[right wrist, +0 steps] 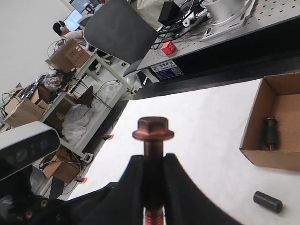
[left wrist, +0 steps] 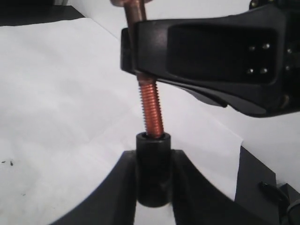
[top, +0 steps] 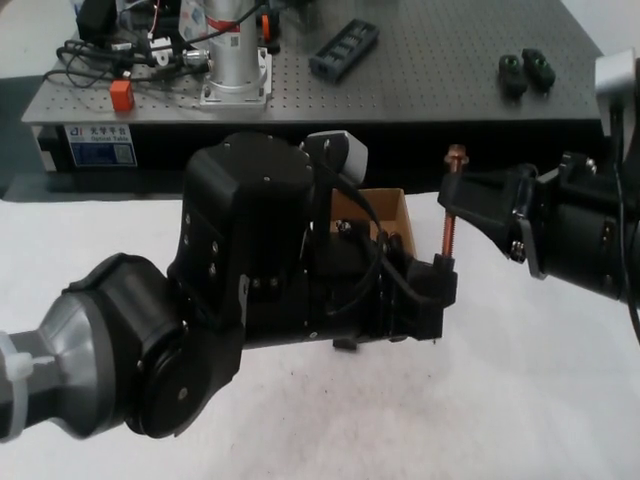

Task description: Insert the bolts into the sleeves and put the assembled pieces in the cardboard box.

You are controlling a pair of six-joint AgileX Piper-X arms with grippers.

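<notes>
Cardboard box holds 1 assembly, right pincer pinching bolt, left pincer pinching sleeve

Cardboard box on the cloth, one assembled piece lying in it. Just right of the box: bolt upright between the right gripper fingers, tip down in the top of the sleeve, which sits between the left gripper fingers. Loose sleeve on the cloth outside the box, near one wall. Bench top behind the box
</notes>
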